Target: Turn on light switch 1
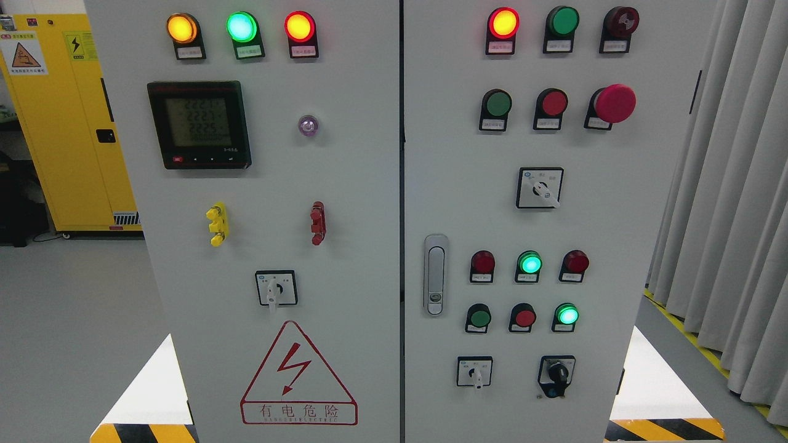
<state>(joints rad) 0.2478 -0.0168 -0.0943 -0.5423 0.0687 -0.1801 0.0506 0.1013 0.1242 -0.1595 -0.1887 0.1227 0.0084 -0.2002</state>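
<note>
A grey electrical cabinet with two doors fills the head view. The right door carries rows of indicator lamps and push buttons. An upper row has a green button, a red button and a red mushroom stop button. A lower row has a green button, a red button and a lit green button. Rotary selector switches sit on the right door's upper half, at its lower left, at its lower right and on the left door. Neither hand is in view.
The left door holds a digital meter, three lit lamps on top and a red high-voltage warning triangle. A door handle is on the right door. A yellow cabinet stands at the left, grey curtains at the right.
</note>
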